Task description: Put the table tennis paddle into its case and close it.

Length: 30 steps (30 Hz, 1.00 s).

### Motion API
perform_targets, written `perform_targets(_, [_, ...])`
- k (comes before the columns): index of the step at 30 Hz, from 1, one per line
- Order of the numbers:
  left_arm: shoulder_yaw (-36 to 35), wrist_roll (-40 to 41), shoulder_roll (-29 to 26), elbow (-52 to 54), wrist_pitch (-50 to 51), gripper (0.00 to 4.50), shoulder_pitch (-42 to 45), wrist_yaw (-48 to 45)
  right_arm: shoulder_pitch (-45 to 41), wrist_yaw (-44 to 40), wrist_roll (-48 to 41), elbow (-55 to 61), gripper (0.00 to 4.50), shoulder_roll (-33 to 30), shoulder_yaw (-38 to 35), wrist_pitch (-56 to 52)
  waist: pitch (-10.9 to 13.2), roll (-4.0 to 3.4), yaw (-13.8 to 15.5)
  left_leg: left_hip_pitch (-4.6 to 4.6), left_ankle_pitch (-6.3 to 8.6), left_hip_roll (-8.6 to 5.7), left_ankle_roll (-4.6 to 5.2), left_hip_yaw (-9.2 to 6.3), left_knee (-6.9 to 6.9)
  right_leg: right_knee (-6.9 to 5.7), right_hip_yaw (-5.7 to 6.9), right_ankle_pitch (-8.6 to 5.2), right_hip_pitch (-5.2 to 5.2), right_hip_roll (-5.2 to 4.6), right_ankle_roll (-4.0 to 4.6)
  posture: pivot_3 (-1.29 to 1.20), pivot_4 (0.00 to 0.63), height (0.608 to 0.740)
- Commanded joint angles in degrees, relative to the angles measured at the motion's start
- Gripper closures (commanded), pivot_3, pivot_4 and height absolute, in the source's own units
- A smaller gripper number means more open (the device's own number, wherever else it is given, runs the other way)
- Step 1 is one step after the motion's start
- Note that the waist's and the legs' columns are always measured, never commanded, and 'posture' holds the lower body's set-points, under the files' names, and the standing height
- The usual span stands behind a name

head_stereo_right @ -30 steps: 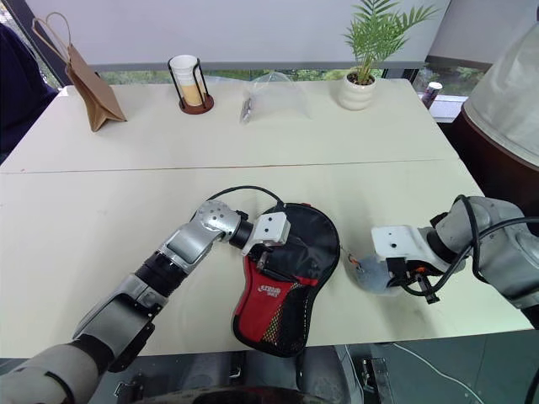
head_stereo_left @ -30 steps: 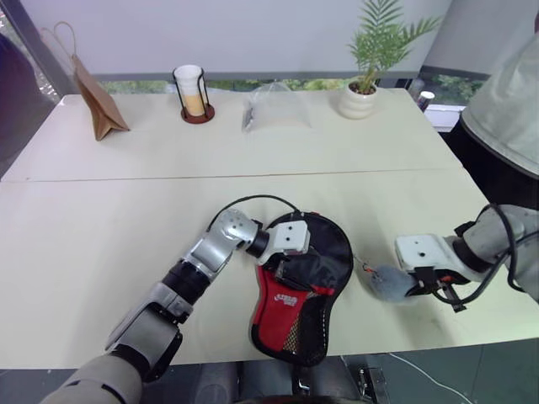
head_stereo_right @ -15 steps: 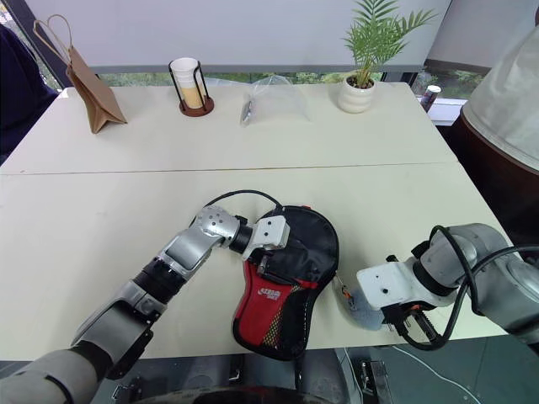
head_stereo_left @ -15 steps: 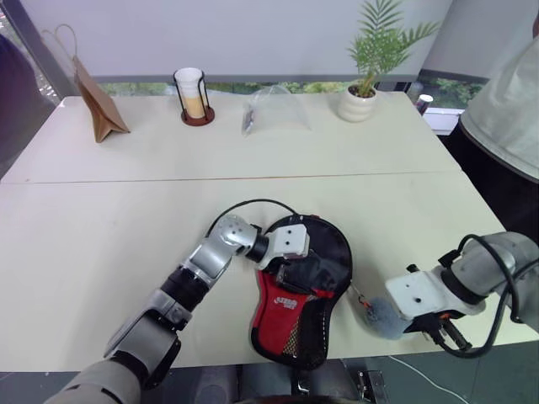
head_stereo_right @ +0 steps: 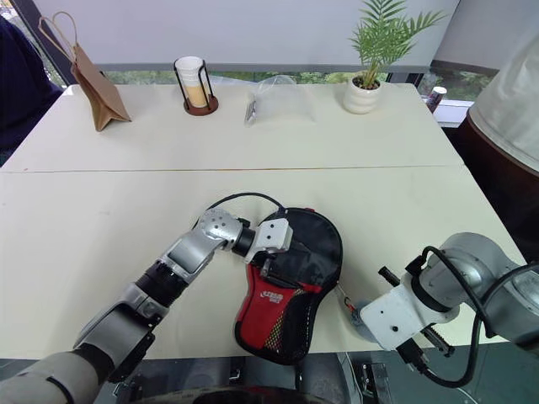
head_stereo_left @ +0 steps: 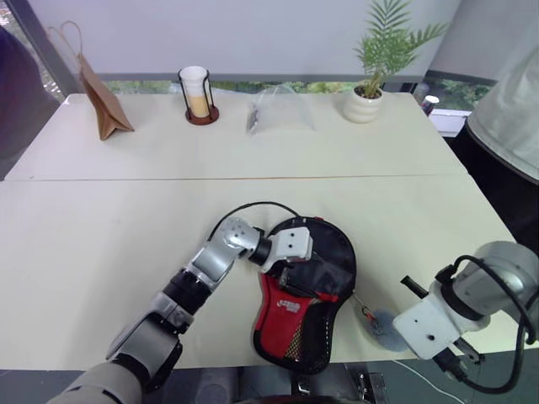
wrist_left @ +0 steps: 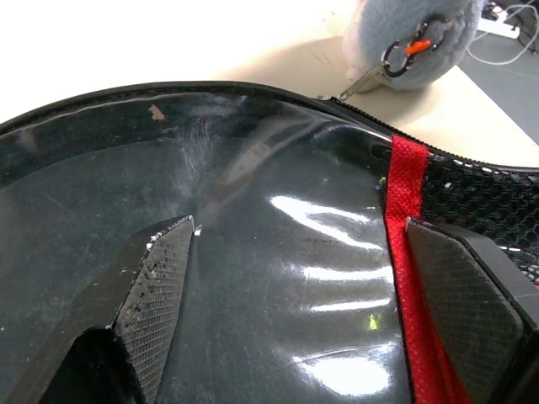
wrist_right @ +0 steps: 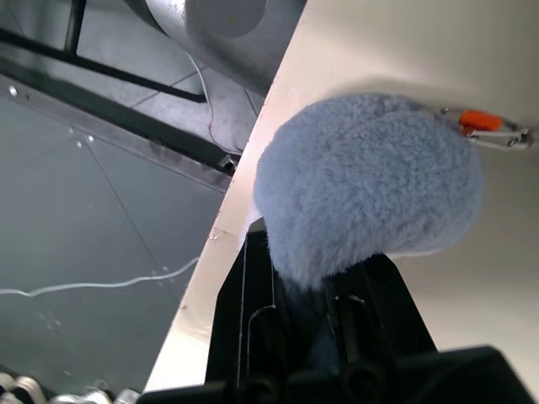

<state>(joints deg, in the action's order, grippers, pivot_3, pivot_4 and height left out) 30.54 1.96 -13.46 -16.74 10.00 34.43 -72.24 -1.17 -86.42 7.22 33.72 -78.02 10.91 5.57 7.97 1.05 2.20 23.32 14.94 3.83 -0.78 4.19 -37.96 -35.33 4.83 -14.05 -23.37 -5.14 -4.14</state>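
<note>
The case [head_stereo_left: 305,307], black fabric with a red panel and mesh, lies near the table's front edge. My left gripper [head_stereo_left: 305,273] rests on top of it, open. Both its fingers [wrist_left: 160,278] are spread on the clear plastic side, with a dark surface underneath. I cannot make out the table tennis paddle itself. A grey-blue fluffy pompom [wrist_right: 370,181] hangs from the zip pull by an orange clip [wrist_right: 482,122]. It lies to the right of the case by the table edge [head_stereo_left: 383,324]. My right gripper [wrist_right: 316,286] points down and is shut on it.
Along the far edge stand a brown paper bag [head_stereo_left: 103,105], a cup in a wire holder [head_stereo_left: 195,94], a clear plastic bag [head_stereo_left: 278,109] and a potted plant [head_stereo_left: 370,93]. A person [head_stereo_left: 509,118] stands at the right side.
My right gripper has pulled back toward the table's near edge and rolled over, drawing the pompom and zip pull with it. The left gripper has stayed on the case.
</note>
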Motion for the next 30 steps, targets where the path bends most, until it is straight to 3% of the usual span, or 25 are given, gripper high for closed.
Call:
perform_targets(1, [4.6, -3.9, -1.7, -4.6, 4.3, 0.32, -3.3, -0.5, -1.0, -0.4, 1.5, 2.5, 4.46, 2.1, 3.6, 2.9, 0.0, 0.04, 0.0, -0.01, 0.00, 0.01, 0.00, -0.01, 0.00, 0.00, 0.00, -0.02, 0.00, 0.02, -0.04, 0.00, 0.150, 0.740])
perform_targets(18, [5.3, -4.3, -0.5, -5.5, 5.2, 0.32, -3.8, 1.0, -9.4, -5.7, 6.9, 4.1, 4.46, 9.8, 13.9, 12.6, -0.5, 0.61, -0.1, -0.17, 0.01, 0.06, 0.00, -0.02, 0.01, -0.01, 0.01, -0.03, 0.10, 0.03, -0.05, 0.00, 0.150, 0.740])
perform_targets(30, [5.5, -4.7, 0.8, -5.7, 6.2, 0.32, -4.1, 2.7, -13.0, -6.1, 6.7, 3.0, 4.46, 8.7, 18.6, 24.7, -0.6, 0.55, 0.1, -0.26, 0.02, 0.06, -0.02, -0.02, 0.01, -0.01, 0.05, -0.02, 0.19, -0.02, -0.04, 0.00, 0.150, 0.740])
